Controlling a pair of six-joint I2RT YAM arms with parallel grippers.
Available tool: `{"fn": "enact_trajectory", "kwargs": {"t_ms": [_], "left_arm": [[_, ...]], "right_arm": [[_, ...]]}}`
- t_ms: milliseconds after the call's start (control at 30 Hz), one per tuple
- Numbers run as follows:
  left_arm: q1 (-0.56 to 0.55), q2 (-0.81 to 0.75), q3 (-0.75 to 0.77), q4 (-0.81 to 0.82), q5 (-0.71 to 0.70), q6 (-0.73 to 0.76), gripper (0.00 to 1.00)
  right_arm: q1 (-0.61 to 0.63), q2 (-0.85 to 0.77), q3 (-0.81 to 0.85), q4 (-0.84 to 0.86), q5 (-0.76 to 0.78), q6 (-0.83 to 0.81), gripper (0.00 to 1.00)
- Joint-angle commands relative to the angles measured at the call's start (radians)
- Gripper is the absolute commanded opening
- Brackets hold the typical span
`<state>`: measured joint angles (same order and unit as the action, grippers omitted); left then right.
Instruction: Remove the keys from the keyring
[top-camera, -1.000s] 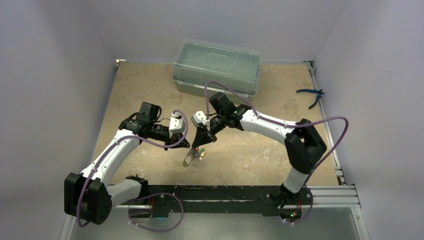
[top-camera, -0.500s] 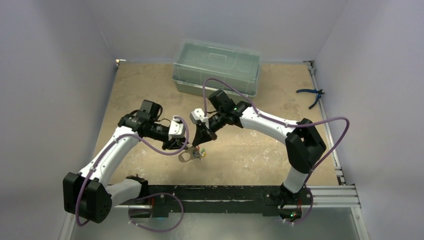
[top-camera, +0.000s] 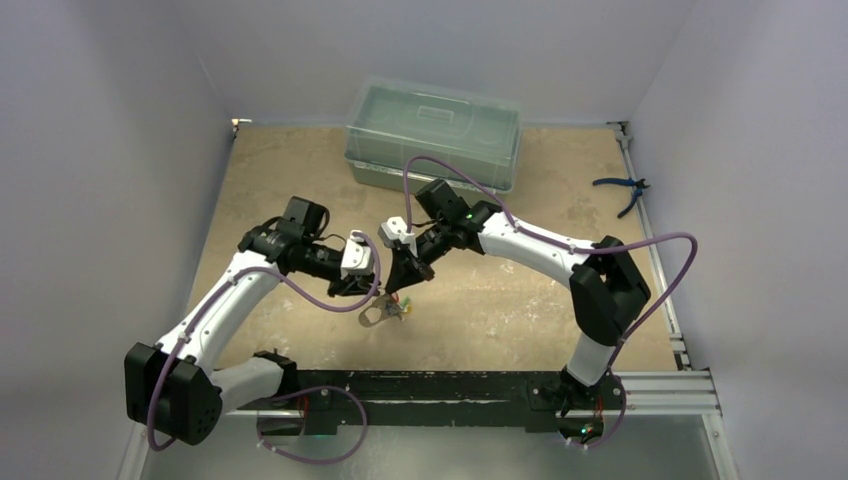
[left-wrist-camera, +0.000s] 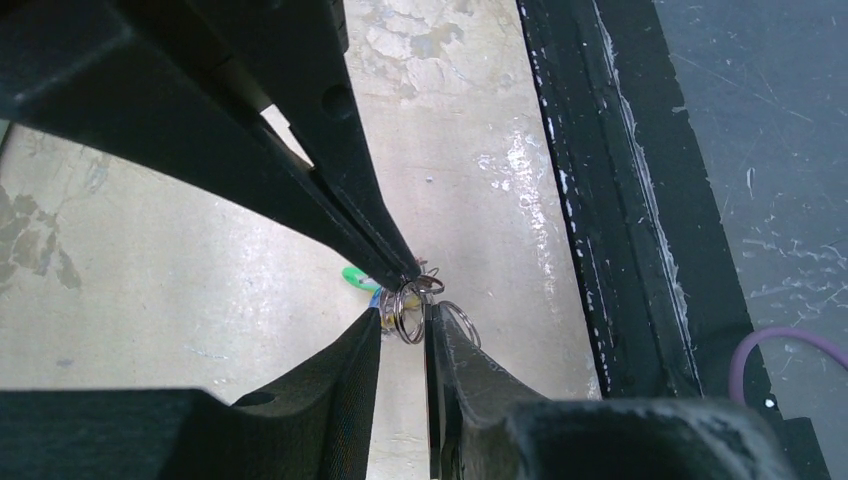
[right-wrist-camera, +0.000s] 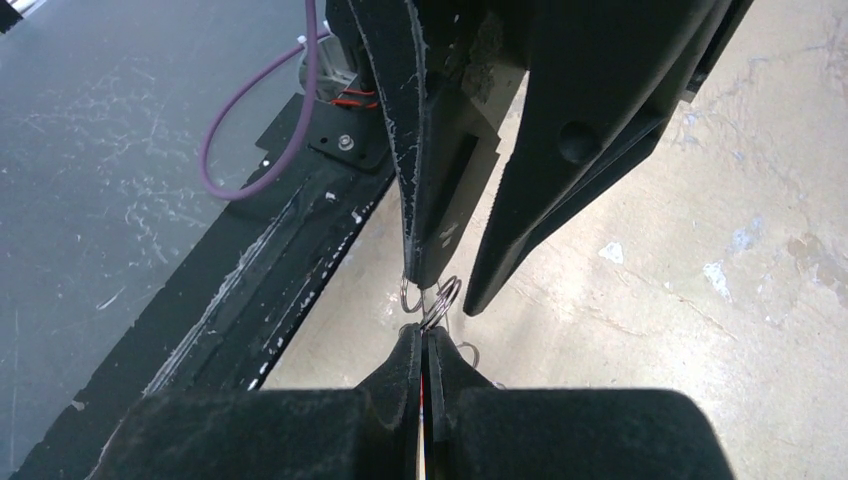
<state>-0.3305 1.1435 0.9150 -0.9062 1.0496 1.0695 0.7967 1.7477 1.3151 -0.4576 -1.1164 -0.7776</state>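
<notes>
The keyring (top-camera: 374, 317) hangs well above the table between the two grippers. My right gripper (top-camera: 397, 290) is shut on its metal rings (right-wrist-camera: 440, 300), and a red sliver shows between the pads. My left gripper (top-camera: 370, 296) is slightly open. Its fingertips (left-wrist-camera: 372, 325) stand on either side of one ring (left-wrist-camera: 408, 312) without squeezing it, and a second ring (left-wrist-camera: 462, 322) lies behind one finger. Of the keys I see a green head (left-wrist-camera: 355, 278) and small coloured bits (top-camera: 400, 308). The rest are hidden by fingers.
A clear lidded plastic box (top-camera: 432, 135) stands at the back of the table. Blue-handled pliers (top-camera: 622, 190) lie by the right edge. The black mounting rail (top-camera: 450, 385) runs along the near edge, close under the grippers. Purple cables (top-camera: 330, 290) loop off both arms.
My left gripper has gone from shut to slightly open. The right gripper stayed in place, still shut on the keyring.
</notes>
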Motion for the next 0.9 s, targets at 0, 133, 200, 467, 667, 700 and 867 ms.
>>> {"fn": "enact_trajectory", "kwargs": {"t_ms": [0,133,200,467,667,700,867], "left_arm": [[-0.016,-0.008,0.009,0.028,0.025,-0.019,0.22],[-0.03,-0.01,0.008,0.046,0.022,-0.039,0.22],[-0.038,-0.008,0.006,0.049,0.019,-0.042,0.21],[-0.046,-0.015,-0.014,0.064,-0.013,-0.057,0.07],[-0.047,-0.031,-0.034,0.074,-0.032,-0.096,0.0],[-0.044,-0.035,-0.034,0.093,-0.036,-0.129,0.0],[0.024,-0.055,-0.056,0.292,-0.019,-0.434,0.0]], "right_arm": [[0.004,0.009,0.051,-0.006,-0.013,0.006,0.0],[0.004,0.012,0.055,-0.005,-0.014,0.01,0.0],[0.004,0.014,0.06,-0.006,-0.016,0.012,0.0],[0.006,0.016,0.06,-0.011,-0.02,0.011,0.0],[0.004,0.008,0.045,-0.004,-0.016,0.008,0.0],[0.003,0.007,0.04,-0.003,-0.014,0.008,0.0],[0.003,0.009,-0.017,0.073,-0.001,0.048,0.0]]}}
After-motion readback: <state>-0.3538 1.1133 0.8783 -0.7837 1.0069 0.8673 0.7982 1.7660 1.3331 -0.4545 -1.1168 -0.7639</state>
